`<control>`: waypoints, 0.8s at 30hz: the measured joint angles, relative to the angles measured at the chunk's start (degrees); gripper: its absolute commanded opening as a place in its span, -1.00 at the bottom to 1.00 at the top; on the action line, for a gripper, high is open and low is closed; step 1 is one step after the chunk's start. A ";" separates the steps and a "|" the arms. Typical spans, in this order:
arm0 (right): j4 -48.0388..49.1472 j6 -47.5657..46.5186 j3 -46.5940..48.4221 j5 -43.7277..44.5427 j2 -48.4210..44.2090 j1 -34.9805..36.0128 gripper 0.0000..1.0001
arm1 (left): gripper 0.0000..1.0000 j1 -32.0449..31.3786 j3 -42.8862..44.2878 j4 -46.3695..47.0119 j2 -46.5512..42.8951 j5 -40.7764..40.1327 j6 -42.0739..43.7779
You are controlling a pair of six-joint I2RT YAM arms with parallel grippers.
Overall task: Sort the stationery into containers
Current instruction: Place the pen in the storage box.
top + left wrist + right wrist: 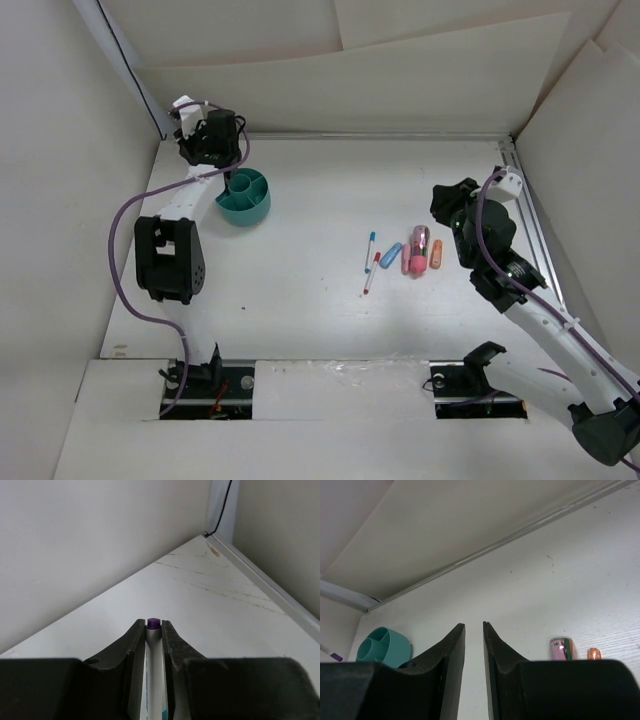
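Two thin pens, blue-capped (pixel 369 250) and red-capped (pixel 372 273), plus three chunky markers (pixel 421 240) and a larger pink-ended tube, loose mid-table from above, just left of right tool (pixel 445 205). Left tool (pixel 212 140) raised behind teal cup (pixel 243 197), compartments showing only teal.

Left wrist: clamped on purple-capped pen (pixel 153 655), cap poking past tips.

Right wrist: slightly apart, gripping nothing, over table (pixel 570 580).

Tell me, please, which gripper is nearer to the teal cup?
Left. The left gripper, shut on a pen, sits just beside the cup; the right gripper is far across the table, by the markers.
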 measured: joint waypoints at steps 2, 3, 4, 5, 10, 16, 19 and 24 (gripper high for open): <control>0.00 0.00 0.00 -0.07 0.00 0.00 -0.46 | -1.00 -0.26 -1.18 2.25 0.35 -1.55 1.86; 0.00 -0.02 0.00 -0.17 0.00 0.00 -0.46 | -1.00 -0.46 -1.97 3.28 0.39 -2.36 2.86; 0.00 0.00 0.00 -0.22 0.00 0.00 -0.46 | -1.00 -0.74 -2.56 4.28 0.57 -3.17 3.93; 0.00 -0.02 0.00 -0.26 0.00 0.00 -0.46 | -1.00 -1.07 -2.97 5.25 0.76 -3.96 4.85; 0.00 0.00 0.00 -0.48 0.00 0.00 -0.46 | -1.00 -2.34 -3.10 9.25 2.75 -5.95 8.48; 0.02 0.00 0.00 -1.07 0.00 0.00 -0.46 | -1.00 -2.54 -3.10 12.59 5.57 -7.76 12.39; 0.02 -0.02 0.00 -1.07 0.00 0.00 -0.46 | -1.00 -2.56 -3.45 15.06 5.92 -8.26 14.23; 0.04 -0.07 0.00 -1.46 0.09 0.00 -0.46 | -1.00 -3.10 -4.61 21.77 6.05 -9.94 19.56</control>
